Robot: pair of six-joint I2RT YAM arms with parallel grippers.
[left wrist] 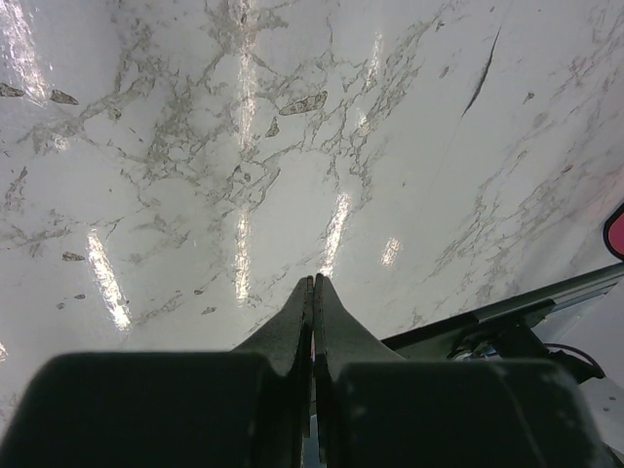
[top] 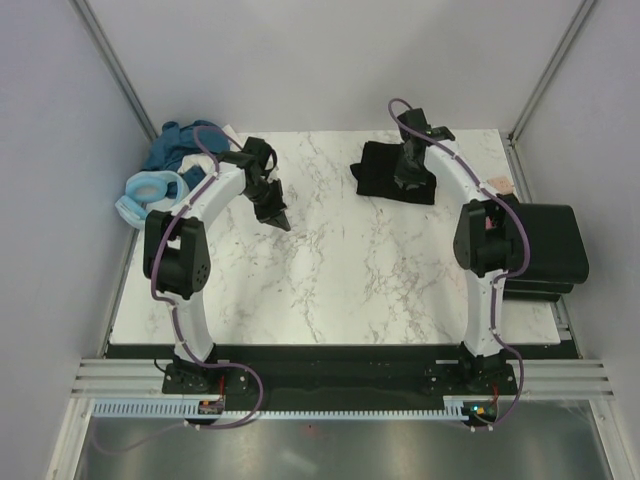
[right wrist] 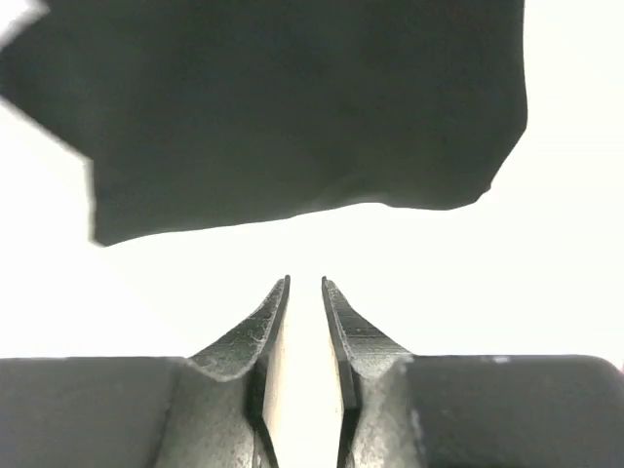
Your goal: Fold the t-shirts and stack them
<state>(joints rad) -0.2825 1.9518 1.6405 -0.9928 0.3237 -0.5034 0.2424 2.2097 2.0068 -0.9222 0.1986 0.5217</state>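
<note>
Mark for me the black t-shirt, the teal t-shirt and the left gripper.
black t-shirt [top: 375,172]: top external view, on its bare left half.
teal t-shirt [top: 174,142]: top external view, middle of the crumpled heap.
left gripper [left wrist: 314,285]: left wrist view, at the shut fingertips.

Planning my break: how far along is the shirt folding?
One black shirt looks folded at the far right of the table. Nothing is in hand: the right end effector is open at its edge, and the left end effector is shut over bare marble. Still to do: the teal shirt and light blue shirt bunched at the far left corner.
</note>
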